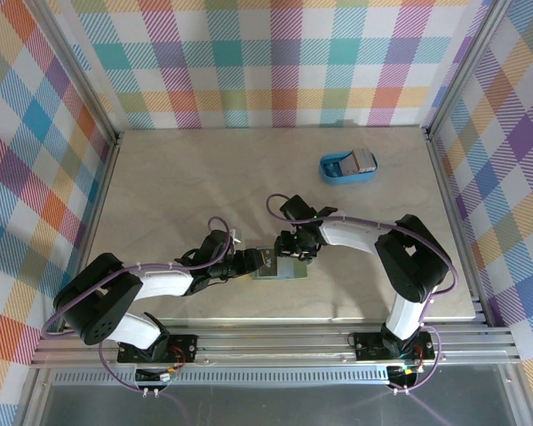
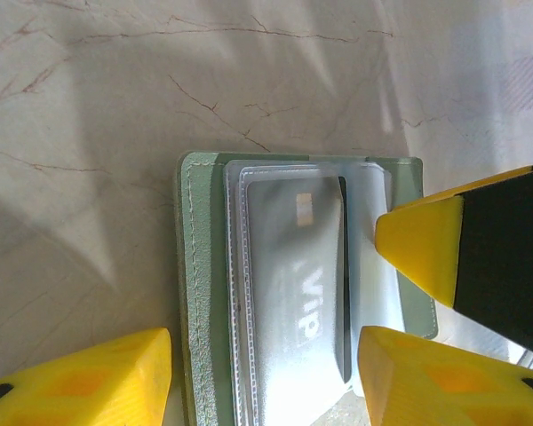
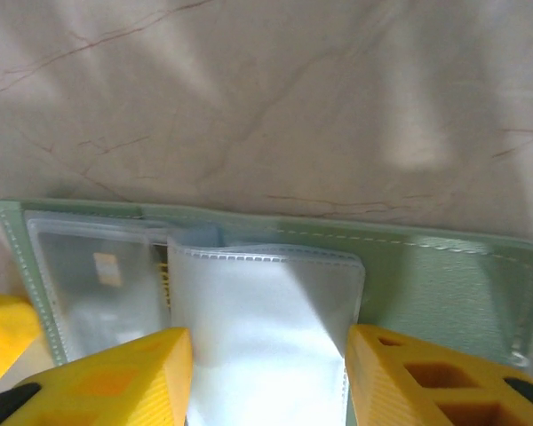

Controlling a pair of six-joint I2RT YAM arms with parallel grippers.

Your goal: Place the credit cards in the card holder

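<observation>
Located card holder [image 1: 282, 269] lying flat and open on table [image 1: 178, 195], toward 6 o'clock in top view, between both grippers. Observed left gripper [image 1: 259, 262] at holder's 9 o'clock side. Confirmed from left wrist view: released, yellow fingers [image 2: 80, 382] set wide astride the clear sleeves [image 2: 235, 293], clamping nothing. Recorded grey-white card [image 2: 293, 284] marked VIP seated inside a sleeve. Observed right gripper [image 1: 293, 251] at holder's 12 o'clock, loose sleeve flap [image 3: 266, 302] lying between its jaws. Unable to tell whether gripping or merely touching. Noted blue tray [image 1: 333, 170] toward 1 o'clock, holding second card [image 1: 364, 160].
</observation>
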